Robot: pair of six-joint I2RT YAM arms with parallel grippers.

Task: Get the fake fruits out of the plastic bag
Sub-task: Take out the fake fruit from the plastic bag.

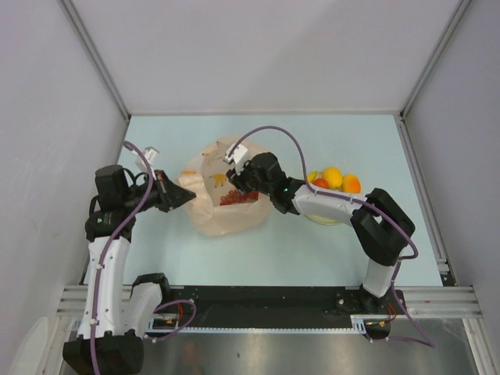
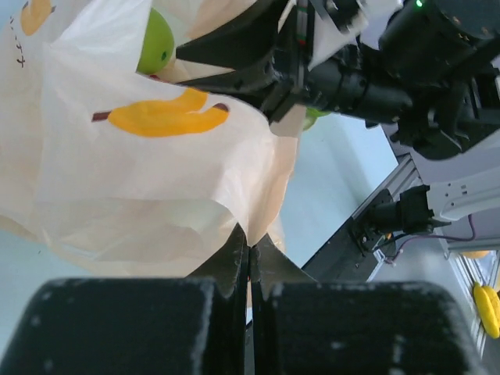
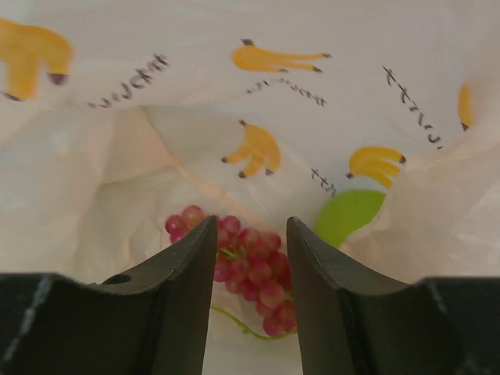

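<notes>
The plastic bag (image 1: 219, 220) lies mid-table, peach-coloured with banana prints. My left gripper (image 1: 187, 197) is shut on the bag's left edge; in the left wrist view its tips (image 2: 250, 251) pinch a fold of the bag (image 2: 117, 180). My right gripper (image 1: 234, 184) reaches into the bag's mouth. In the right wrist view its jaws (image 3: 248, 228) stand apart, straddling the dark red grape bunch (image 3: 251, 272) on the bag's floor. A green apple (image 3: 348, 217) sits just right of the grapes, also seen as the apple (image 2: 155, 41). The grapes (image 1: 238, 198) show through the opening.
A cream plate (image 1: 326, 219) lies right of the bag under my right forearm. It holds a yellow fruit (image 1: 333, 176), an orange fruit (image 1: 351, 184) and a red fruit (image 1: 320, 183). White walls enclose the table on three sides.
</notes>
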